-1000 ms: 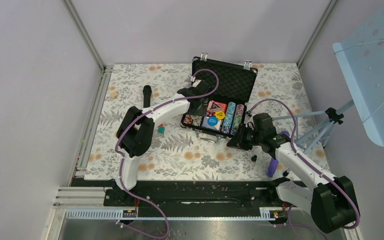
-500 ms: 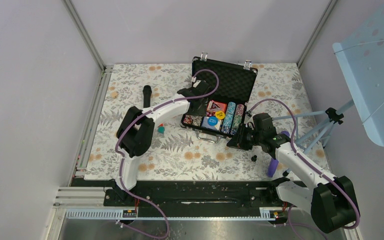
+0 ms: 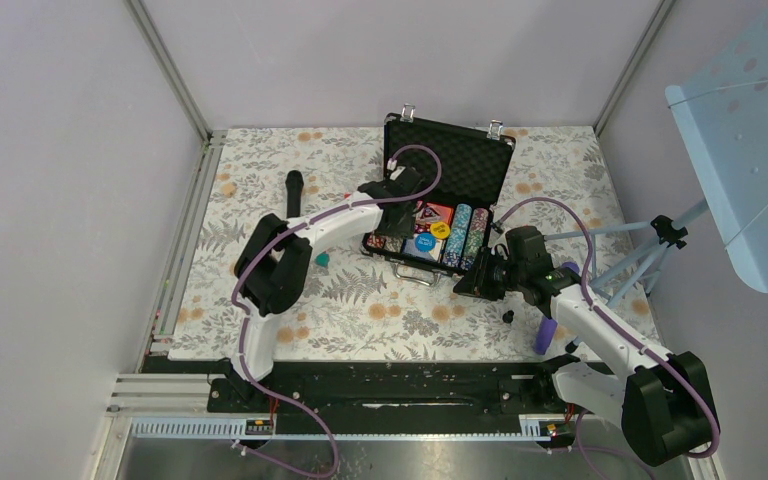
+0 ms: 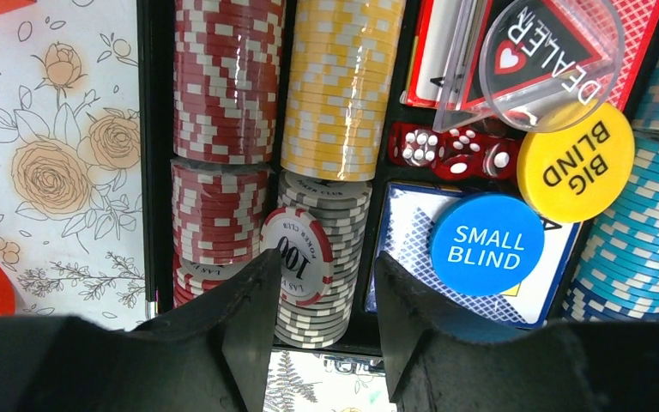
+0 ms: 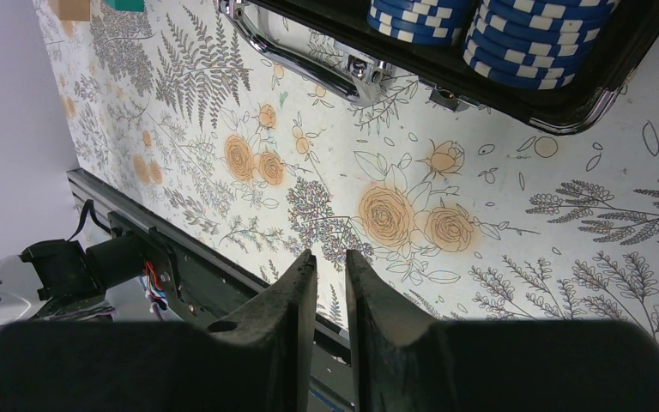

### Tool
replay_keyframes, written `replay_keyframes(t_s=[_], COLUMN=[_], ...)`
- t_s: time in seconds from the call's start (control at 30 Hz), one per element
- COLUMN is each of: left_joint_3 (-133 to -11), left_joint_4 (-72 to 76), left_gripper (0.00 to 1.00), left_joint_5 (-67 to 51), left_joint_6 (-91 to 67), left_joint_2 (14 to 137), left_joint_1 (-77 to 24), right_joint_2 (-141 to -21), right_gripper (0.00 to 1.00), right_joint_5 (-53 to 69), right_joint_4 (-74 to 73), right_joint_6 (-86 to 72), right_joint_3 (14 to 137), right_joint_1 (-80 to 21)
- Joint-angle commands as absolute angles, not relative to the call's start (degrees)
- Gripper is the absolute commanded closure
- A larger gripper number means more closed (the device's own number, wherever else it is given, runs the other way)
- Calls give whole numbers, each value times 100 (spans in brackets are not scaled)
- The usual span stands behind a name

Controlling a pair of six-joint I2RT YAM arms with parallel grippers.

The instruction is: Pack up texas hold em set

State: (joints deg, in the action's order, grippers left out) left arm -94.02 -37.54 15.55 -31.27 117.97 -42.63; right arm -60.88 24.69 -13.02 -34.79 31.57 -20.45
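Observation:
The black briefcase [image 3: 449, 160] lies open at the back of the table, its lid upright. Its tray holds red chips [image 4: 227, 77], yellow chips [image 4: 340, 86], grey chips [image 4: 322, 305], blue chips [image 4: 643, 257], red dice [image 4: 446, 154], a card deck [image 4: 408, 249] and the dealer [image 4: 536, 51], big blind [image 4: 577, 163] and small blind [image 4: 486, 245] buttons. A red-and-white 100 chip [image 4: 299, 264] lies askew on the grey stack. My left gripper [image 4: 326, 275] [image 3: 397, 228] hovers over it, open, clamping nothing. My right gripper [image 5: 330, 257] [image 3: 470, 283] hangs near the case's front right corner, fingers barely apart and empty.
A black microphone [image 3: 293, 192] lies left of the case and a teal block [image 3: 322, 259] sits near the left arm. The chrome handle [image 5: 296, 51] juts from the case front. A purple object [image 3: 545, 335], a tripod [image 3: 660, 240] and a blue perforated panel [image 3: 750, 130] stand on the right.
My left gripper has shifted slightly over the case's left compartments and its jaws have narrowed. The right arm has not moved.

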Motion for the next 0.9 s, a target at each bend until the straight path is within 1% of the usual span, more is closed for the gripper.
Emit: replay_keyframes(t_s=[0.0,0.13,0.27,0.57,0.7,0.87], left_joint_3=[-9305,-9292,-9279,-9243,-9293,-9272], left_joint_4=[-3569,-3507,-3511,-3520,-3558,-3598], left_gripper=[56,58,64,70,76,78], left_joint_5=[1487,1459,1473,1719,1760,1876], left_joint_6=[-3075,-3067,-3091,-3013,-2996,-2989], left_joint_2=[11712,11712,11722,11561,11582,11515], left_joint_1=[-4292,-4296,-4294,-4292,-4289,-4297], right_joint_2=[-6084,-6065,-6025,-6060,-6050,-6060], right_gripper=[74,74,74,74,74,74], right_joint_5=[2488,2493,2478,2471,2479,2470], right_joint_4=[-1246,-1241,-1251,-1256,-1256,-1250], right_joint_6=[-3405,-3407,-3411,-3418,-3411,-3406], right_joint_3=[3190,3182,3160,3180,3173,3164], right_joint_1=[-2004,-2004,-2004,-2004,-2003,-2004])
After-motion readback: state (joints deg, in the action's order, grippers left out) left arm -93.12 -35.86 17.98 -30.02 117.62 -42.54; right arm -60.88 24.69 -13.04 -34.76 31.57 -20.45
